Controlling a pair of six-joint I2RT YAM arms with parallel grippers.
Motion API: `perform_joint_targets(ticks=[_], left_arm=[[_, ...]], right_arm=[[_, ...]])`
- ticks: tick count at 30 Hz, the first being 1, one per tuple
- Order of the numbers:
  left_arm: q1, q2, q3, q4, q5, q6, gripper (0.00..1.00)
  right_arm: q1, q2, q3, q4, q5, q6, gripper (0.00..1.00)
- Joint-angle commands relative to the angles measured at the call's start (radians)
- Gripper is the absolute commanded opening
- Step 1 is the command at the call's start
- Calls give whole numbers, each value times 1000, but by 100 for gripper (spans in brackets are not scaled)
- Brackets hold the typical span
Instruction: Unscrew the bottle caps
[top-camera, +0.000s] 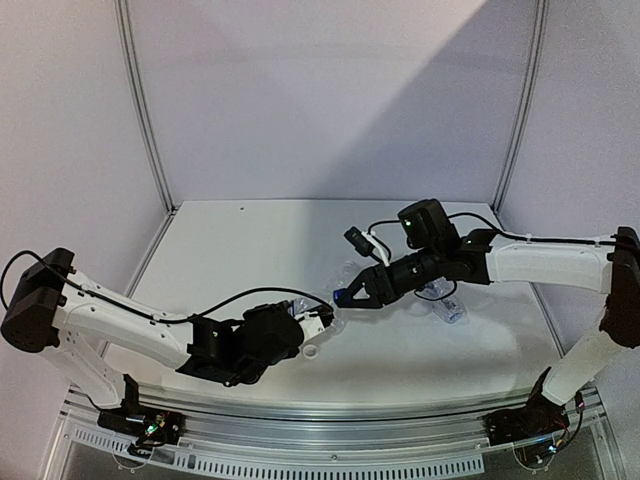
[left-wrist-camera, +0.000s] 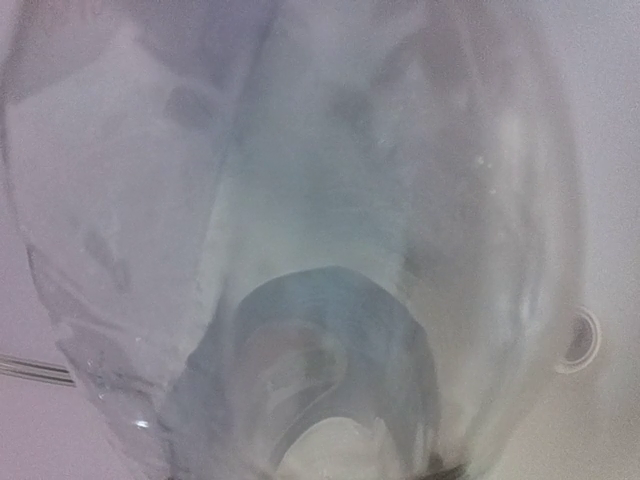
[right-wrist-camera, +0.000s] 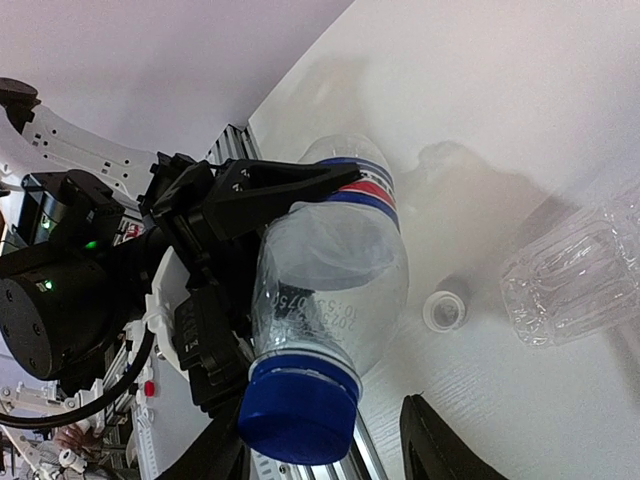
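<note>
Top external view. Left gripper (top-camera: 317, 321): reaches in from the left to mid-table, jaws clamped on the labelled bottle (top-camera: 326, 309), which is held off the table (top-camera: 240, 250) with its neck toward the right arm. Right gripper (top-camera: 345, 297): reaches in from the right and meets the bottle's neck end, with the blue cap (top-camera: 341, 296) between its fingers. White cap (top-camera: 310, 351): loose on the table, just in front of the left gripper. Plain bottle (top-camera: 447, 308): lying on the table under the right arm, well apart from the held bottle.

Left wrist view. The clear wall of the labelled bottle fills nearly the whole frame, blurred and very close; the gripper's own fingers are not visible. White cap lies on the table at the right edge, open side showing.

Right wrist view. Labelled bottle sits at centre, with black left-gripper fingers pressed against its body at the blue and red band. Blue cap is on the neck, nearest the camera. Right jaws are spread to either side of the cap, with a gap showing on the right side. White cap lies on the table beside the plain bottle, not touching it.
</note>
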Motion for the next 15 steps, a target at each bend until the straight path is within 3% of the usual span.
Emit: perform_joint_targets(ticks=[1, 15], left_arm=[[-19, -1, 13, 43, -5, -9, 0], [-19, 25, 22, 37, 3, -11, 0]], right_arm=[[10, -42, 12, -57, 45, -20, 51], [25, -68, 2, -18, 19, -4, 49]])
